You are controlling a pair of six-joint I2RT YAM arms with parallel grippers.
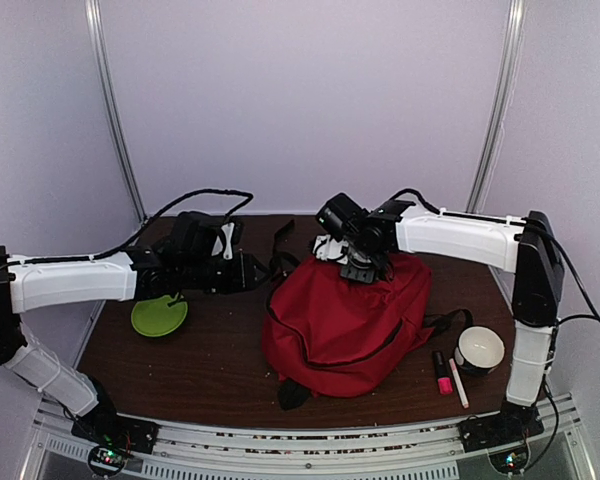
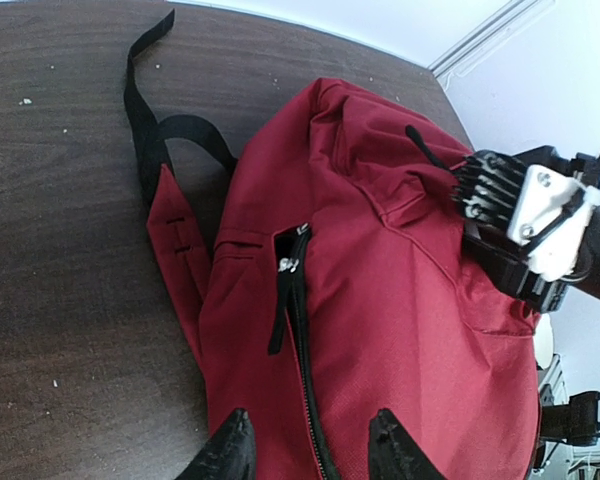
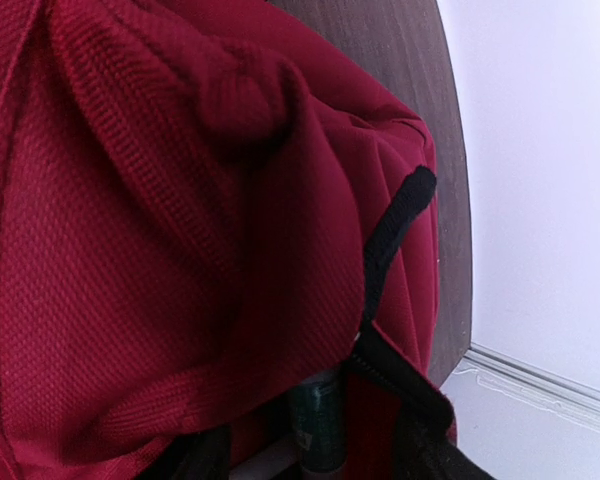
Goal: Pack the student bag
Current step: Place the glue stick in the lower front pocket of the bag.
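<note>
Because the bag (image 1: pixel 345 320) is soft, slumping cloth, its zip (image 2: pixel 298 330) edge seems the firmest hold; left hand (image 2: pixel 310 435) hangs released over it, right hand's (image 3: pixel 315 450) state I cannot tell.

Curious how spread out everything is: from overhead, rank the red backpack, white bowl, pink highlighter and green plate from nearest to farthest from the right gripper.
1. Red backpack, directly under the right gripper.
2. Pink highlighter and white bowl, near right corner; too close to call.
3. Green plate, left side.

1 each: bag (image 1: pixel 345 320), plate (image 1: pixel 159 316), bowl (image 1: pixel 462 352); 2 pens (image 1: pixel 443 372) (image 1: pixel 459 383).
</note>
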